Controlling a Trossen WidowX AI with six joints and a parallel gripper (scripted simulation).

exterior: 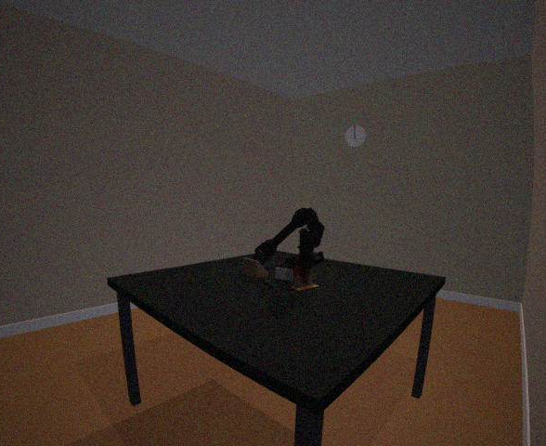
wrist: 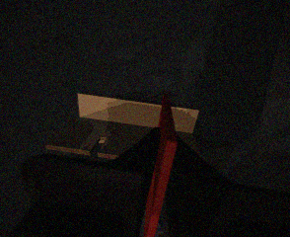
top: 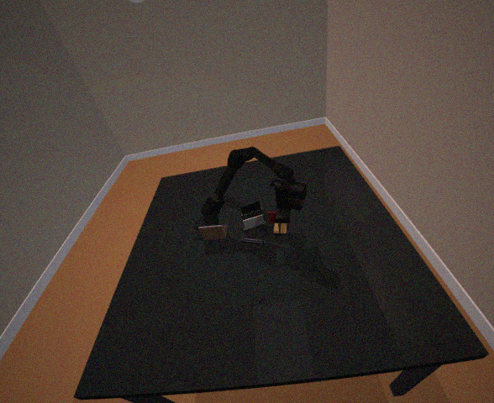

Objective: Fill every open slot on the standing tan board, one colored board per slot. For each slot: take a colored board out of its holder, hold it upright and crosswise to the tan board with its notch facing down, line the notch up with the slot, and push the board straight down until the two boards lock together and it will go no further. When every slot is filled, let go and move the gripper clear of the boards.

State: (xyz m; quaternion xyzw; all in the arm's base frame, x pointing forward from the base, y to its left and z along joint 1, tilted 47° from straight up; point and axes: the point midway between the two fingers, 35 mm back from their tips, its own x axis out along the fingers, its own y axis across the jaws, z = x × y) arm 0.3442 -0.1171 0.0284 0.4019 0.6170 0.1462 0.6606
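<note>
"What's in your claw [top: 281,218] [exterior: 305,269]?"

"You've got the red board [top: 271,217] [exterior: 300,274] [wrist: 164,173] pinched, upright!"

"And beyond it?"

"Tan board [top: 280,227] [exterior: 305,287] [wrist: 120,113] right below your claw, pale block [top: 253,222] [exterior: 283,273] off to one side! Whether they're locked, I can't tell."

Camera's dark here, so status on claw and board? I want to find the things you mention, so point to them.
Claw [top: 281,218] [exterior: 305,269] shut on red board [top: 271,217] [exterior: 306,276] [wrist: 163,178]. Board upright, crosswise to a tan strip [wrist: 120,113]. Full seating unclear.
</note>
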